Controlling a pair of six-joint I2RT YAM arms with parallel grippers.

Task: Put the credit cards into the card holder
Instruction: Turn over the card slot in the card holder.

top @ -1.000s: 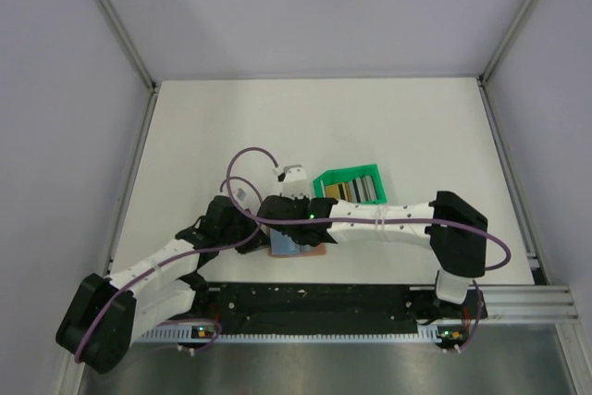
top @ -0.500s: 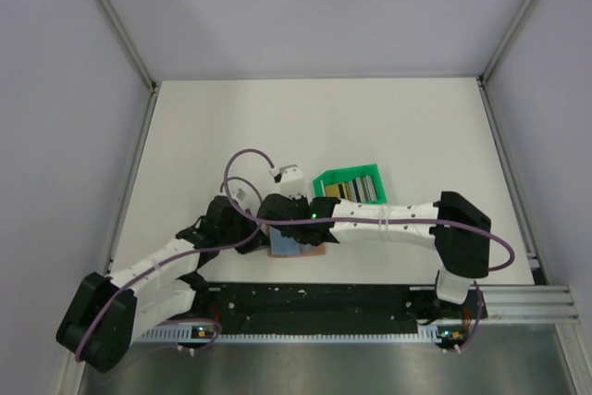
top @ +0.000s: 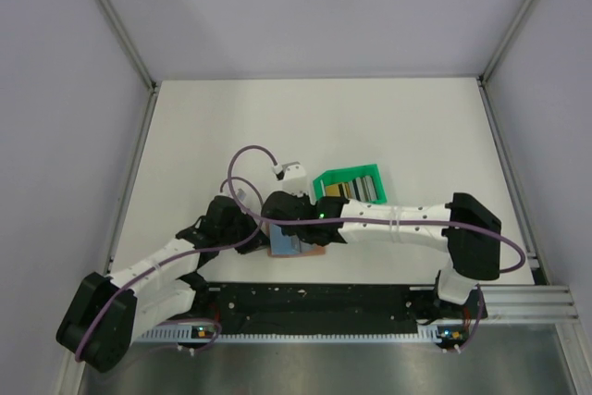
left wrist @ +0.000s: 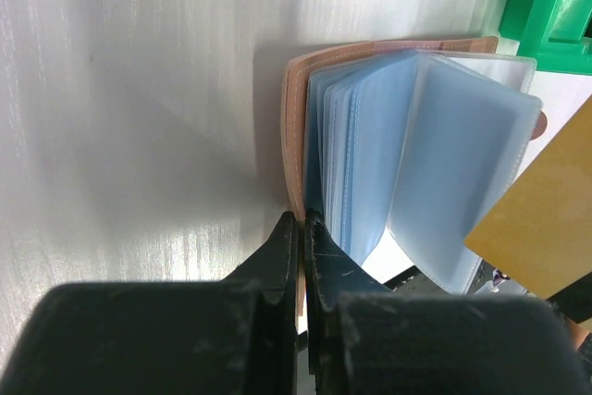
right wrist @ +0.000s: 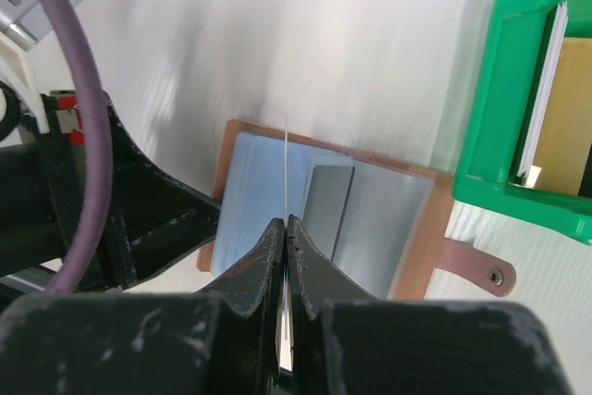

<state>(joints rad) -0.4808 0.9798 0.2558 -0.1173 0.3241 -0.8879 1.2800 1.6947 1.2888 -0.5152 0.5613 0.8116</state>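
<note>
From above, I saw the tan card holder (top: 289,249) lying open on the white counter (top: 370,127), just beside the green plastic tray (top: 347,174).

Left wrist: the left fingers (left wrist: 277,261) pinched its leathery cover edge - clear bluish sleeves (left wrist: 444,154) fanned up, with a gold card (left wrist: 546,219) tilted beside them.

Right wrist: the right fingers (right wrist: 264,256) clamped that thin card edge-on above the sleeves.

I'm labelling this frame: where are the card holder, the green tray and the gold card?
card holder (right wrist: 427,247), right wrist view, tan right border.
green tray (right wrist: 486,90), right wrist view, left wall.
gold card (left wrist: 546,219), left wrist view, its face.
</note>
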